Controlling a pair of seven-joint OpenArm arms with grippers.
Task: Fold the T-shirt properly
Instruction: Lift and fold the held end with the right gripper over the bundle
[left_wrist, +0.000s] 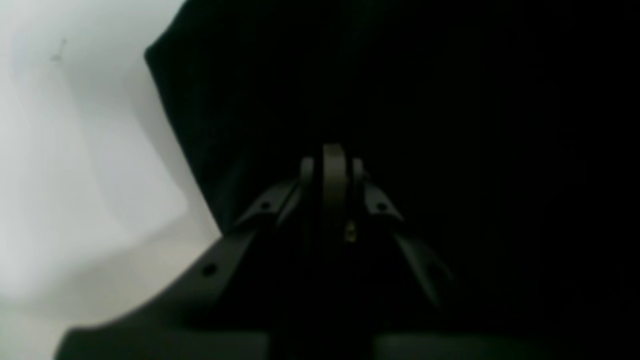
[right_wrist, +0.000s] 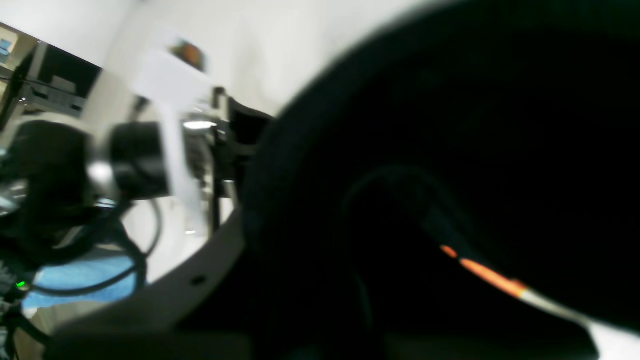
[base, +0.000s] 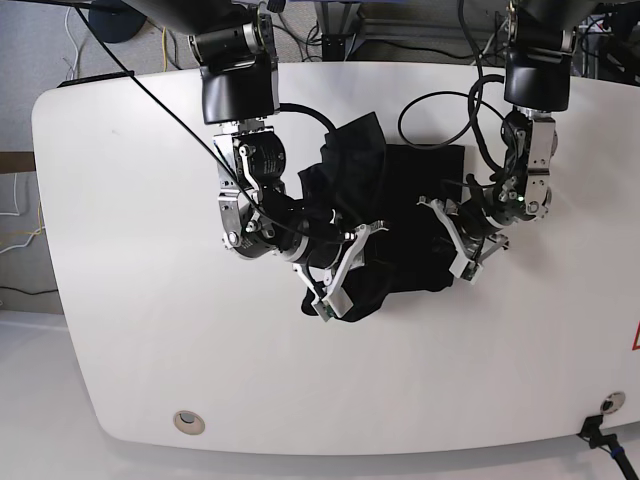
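Base view: black T-shirt (base: 400, 215) bunched in the middle of the white table (base: 120, 300), upper centre of the frame, with a raised fold poking up toward the top centre and the lower edge sagging toward the lower centre. 2 arms reach into it. Right gripper (base: 345, 270) sits at centre-left of the frame, its white fingers (base: 352, 252) spread around the lower-left bulge of cloth, cloth between them; whether they are actually pinching it, cannot tell. Left gripper (base: 458, 240) sits at centre-right, at the shirt's right edge, fingers touching the cloth; the closure is too small to read here. Left wrist view: dark, the left gripper (left_wrist: 334, 165) has its fingertips pressed together in the centre of the frame, clenched on black T-shirt (left_wrist: 450, 100) cloth that fills the right and top; pale table (left_wrist: 75, 175) on the left. Right wrist view: blurred, T-shirt (right_wrist: 450, 125) fills the right 2 thirds, with an orange streak (right_wrist: 487, 276) at lower right; a dark grey finger (right_wrist: 200, 270) runs across the lower left, other finger hidden. Black cables (base: 450, 110) loop over the table at upper right in the base view.
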